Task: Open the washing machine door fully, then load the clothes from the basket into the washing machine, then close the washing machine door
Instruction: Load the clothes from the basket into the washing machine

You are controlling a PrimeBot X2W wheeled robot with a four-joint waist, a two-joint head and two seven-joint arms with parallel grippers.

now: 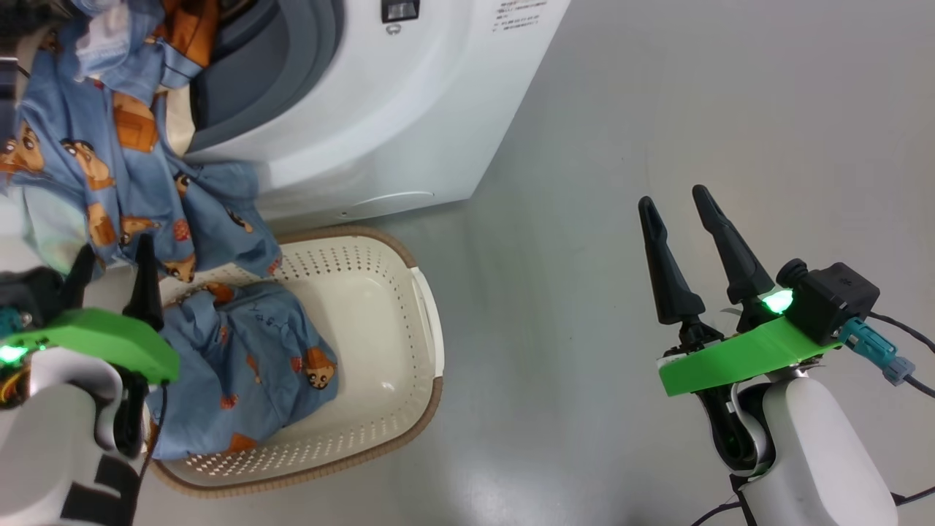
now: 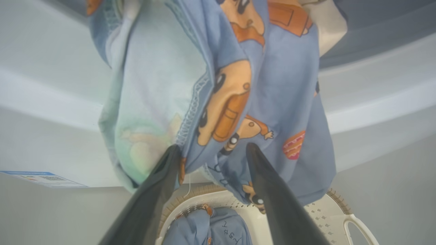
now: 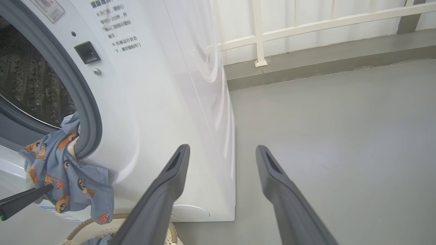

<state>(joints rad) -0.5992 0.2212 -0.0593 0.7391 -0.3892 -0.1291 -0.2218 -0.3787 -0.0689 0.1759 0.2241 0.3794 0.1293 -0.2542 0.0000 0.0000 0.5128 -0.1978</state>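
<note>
You have long dark tapered fingers (image 1: 668, 270) on the left gripper (image 1: 115, 247) and right gripper (image 1: 673, 199), bright green brackets (image 1: 738, 358), glossy white forearms (image 1: 811, 453) and black cables (image 1: 895, 325).

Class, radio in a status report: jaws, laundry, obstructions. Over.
Both jaws open. One blue cloth hanging from washer mouth, second cloth in basket. Hanging cloth crosses the seal.

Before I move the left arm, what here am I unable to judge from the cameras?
- Drum contents: cut off by the right wrist view's left edge; in head view the hanging blue cloth covers the opening.
- Basket, near-left corner: head view, hidden under the bundled cloth and the left gripper.
- Whether the left jaws touch the hanging cloth: left wrist view, depth unclear.
- Printed text on the washing machine: too small, head view.
</note>
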